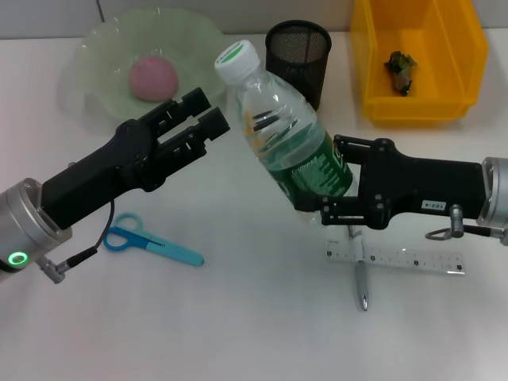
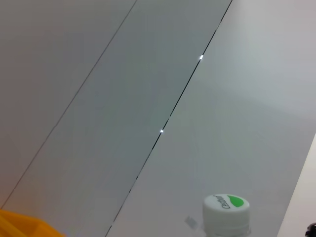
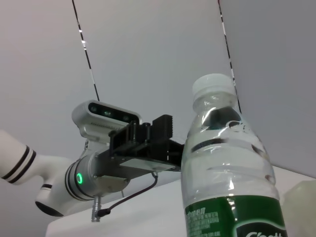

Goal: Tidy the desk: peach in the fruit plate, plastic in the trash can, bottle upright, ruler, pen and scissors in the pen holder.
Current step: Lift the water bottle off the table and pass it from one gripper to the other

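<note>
My right gripper is shut on the green-labelled lower part of the bottle and holds it tilted above the desk, white cap up and to the left. The bottle also shows in the right wrist view, and its cap in the left wrist view. My left gripper is open, just left of the bottle's neck, not touching it. The peach lies in the fruit plate. The scissors lie on the desk at left. The ruler and pen lie crossed under my right arm. The pen holder stands behind the bottle.
The yellow trash can stands at the back right with a crumpled piece of plastic inside. The left arm stretches over the desk's left half, above the scissors.
</note>
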Available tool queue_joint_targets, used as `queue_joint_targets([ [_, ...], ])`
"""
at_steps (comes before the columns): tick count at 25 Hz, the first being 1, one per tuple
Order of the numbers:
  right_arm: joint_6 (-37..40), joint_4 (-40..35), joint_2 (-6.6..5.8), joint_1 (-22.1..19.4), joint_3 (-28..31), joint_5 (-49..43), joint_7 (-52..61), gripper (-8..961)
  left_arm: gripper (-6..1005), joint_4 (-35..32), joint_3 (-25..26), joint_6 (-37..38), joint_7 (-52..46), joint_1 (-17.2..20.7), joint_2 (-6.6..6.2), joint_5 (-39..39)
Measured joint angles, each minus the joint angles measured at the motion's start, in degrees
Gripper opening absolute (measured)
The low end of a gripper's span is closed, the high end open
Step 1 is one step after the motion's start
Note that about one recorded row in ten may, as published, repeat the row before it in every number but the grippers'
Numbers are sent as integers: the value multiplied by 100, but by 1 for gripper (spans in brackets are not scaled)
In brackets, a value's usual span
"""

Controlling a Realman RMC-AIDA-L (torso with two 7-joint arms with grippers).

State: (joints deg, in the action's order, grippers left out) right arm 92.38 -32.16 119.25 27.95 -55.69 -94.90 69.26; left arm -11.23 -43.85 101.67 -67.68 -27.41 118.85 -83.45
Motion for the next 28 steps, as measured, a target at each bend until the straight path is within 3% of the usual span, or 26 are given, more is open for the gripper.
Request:
queue_joint_targets([
  [28,42,502,11,225,-101,-62,-107,771,691,311,22,16,123,-259,23,79],
])
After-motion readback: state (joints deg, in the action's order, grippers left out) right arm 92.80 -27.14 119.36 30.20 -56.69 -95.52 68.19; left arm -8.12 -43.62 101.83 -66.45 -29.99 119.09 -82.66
